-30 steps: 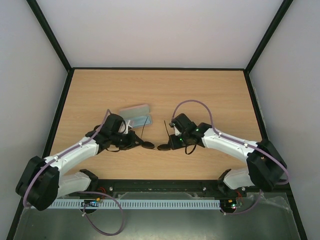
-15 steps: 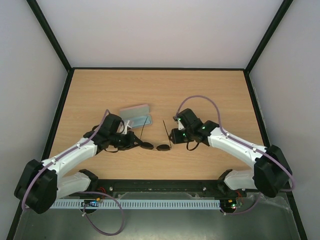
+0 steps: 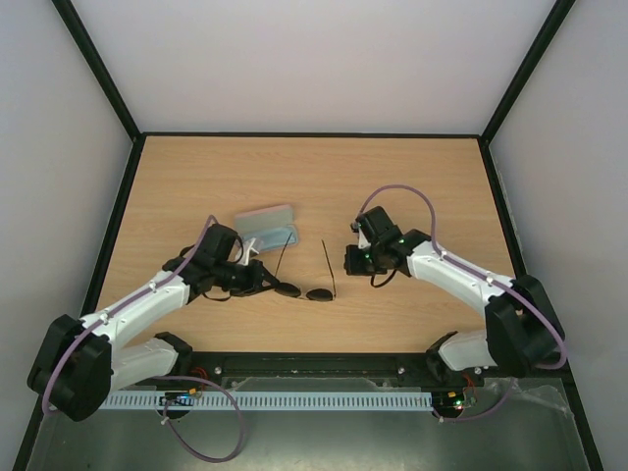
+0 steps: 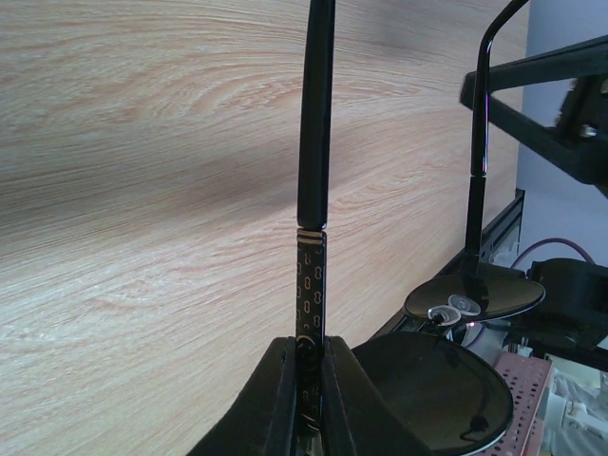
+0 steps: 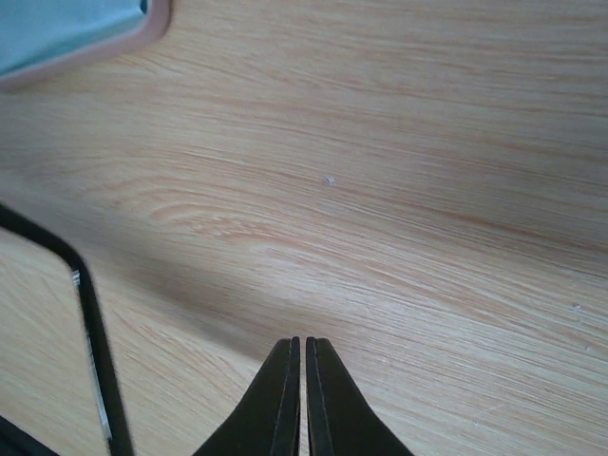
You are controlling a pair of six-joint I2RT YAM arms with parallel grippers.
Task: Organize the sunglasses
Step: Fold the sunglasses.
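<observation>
The sunglasses [image 3: 304, 290] are held above the wooden table [image 3: 422, 186], dark oval lenses towards the near edge and both slim arms opened out towards the far side. My left gripper [image 3: 262, 283] is shut on the left arm of the sunglasses close to its hinge. In the left wrist view the patterned arm [image 4: 314, 142] stands pinched between my fingertips [image 4: 285, 380], with both lenses [image 4: 432, 389] to the right. My right gripper [image 3: 350, 261] is shut and empty, a little to the right of the sunglasses. In the right wrist view it [image 5: 304, 347] hovers over bare wood, with the other arm of the sunglasses [image 5: 92, 332] at the left.
An open pink case [image 3: 266, 215] with a light blue cloth [image 3: 275, 236] in it lies just behind the left gripper. Its corner [image 5: 95, 49] shows at the top left of the right wrist view. Black rails edge the table.
My right gripper has drawn back from the right lens, to the right and towards the far side, and is now apart from the sunglasses. The left gripper keeps its hold and has barely moved.
</observation>
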